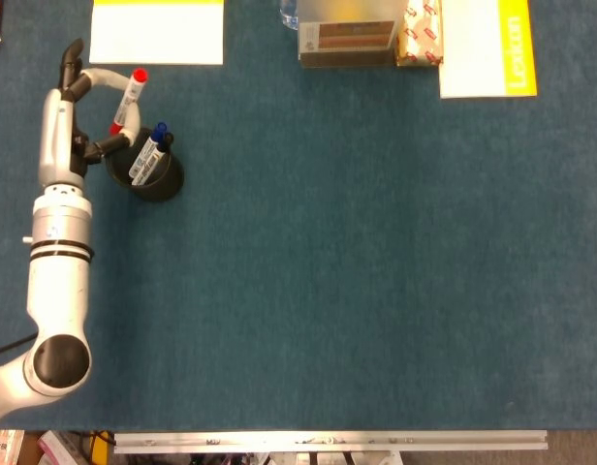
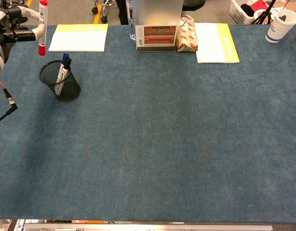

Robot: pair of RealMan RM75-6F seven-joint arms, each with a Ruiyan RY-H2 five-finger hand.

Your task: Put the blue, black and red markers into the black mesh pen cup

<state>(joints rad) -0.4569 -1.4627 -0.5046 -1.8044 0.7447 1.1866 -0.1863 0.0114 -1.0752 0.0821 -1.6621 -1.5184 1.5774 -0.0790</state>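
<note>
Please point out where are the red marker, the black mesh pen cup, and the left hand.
red marker (image 2: pixel 42 28): chest view, on its white barrel.
black mesh pen cup (image 2: pixel 68 90): chest view, on its mesh side wall.
left hand (image 1: pixel 78 107): head view, on the middle of the hand.

I am working at an office or lab desk: a table (image 2: pixel 177 144) covered in blue felt; yellow-and-white paper pads (image 2: pixel 79 37) along its far edge; a boxed item (image 2: pixel 157 34) and a snack packet (image 2: pixel 187 33) beside them; a paper cup (image 2: pixel 278 25), chair castors (image 2: pixel 102 7) and a white basket (image 2: pixel 244 8) beyond.
</note>
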